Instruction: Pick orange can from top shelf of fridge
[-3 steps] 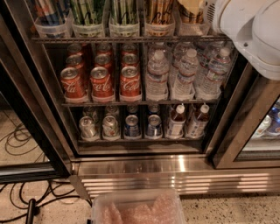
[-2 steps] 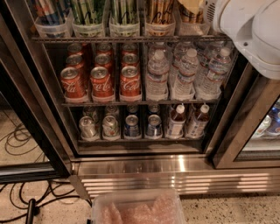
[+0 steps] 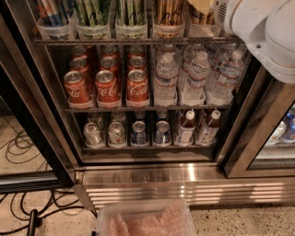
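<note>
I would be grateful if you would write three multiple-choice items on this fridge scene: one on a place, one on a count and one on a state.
1. Where does the orange can stand?
A. on the top shelf, right of the green-and-white cans
B. on the middle rack
C. on the bottom rack

2. How many red cola cans stand in the front row?
A. two
B. three
C. five

3. How is the orange can placed?
A. lying on its side
B. upright in its clear tub
C. held out over the floor

Answers:
1 A: it stands in the tub just right of the green-and-white cans.
2 B: three cans stand side by side at the rack's front edge.
3 B: it stands upright, and the gripper is outside the picture, with only the white arm in view at the top right.
</note>
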Tool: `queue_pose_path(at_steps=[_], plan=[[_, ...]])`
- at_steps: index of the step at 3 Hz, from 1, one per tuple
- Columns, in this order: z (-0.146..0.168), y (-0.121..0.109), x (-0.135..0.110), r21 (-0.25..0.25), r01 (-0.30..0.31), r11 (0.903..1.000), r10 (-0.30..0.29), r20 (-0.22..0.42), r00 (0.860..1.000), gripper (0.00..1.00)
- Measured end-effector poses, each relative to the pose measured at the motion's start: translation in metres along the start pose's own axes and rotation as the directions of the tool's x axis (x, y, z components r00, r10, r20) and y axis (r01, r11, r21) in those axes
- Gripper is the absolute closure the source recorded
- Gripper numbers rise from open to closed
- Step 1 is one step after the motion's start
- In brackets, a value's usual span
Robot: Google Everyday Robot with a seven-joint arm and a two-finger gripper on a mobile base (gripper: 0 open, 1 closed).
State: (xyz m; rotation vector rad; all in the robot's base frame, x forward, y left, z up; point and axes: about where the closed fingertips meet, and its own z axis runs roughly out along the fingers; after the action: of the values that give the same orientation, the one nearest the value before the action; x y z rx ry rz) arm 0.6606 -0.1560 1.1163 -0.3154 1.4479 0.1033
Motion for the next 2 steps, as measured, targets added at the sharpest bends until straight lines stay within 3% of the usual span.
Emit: queue_pose_path(at_steps=[2], plan=[[-0.0015, 0.0008, 0.0002, 0.003, -0.003, 1.0, 0.003, -0.003, 1.0, 1.0]])
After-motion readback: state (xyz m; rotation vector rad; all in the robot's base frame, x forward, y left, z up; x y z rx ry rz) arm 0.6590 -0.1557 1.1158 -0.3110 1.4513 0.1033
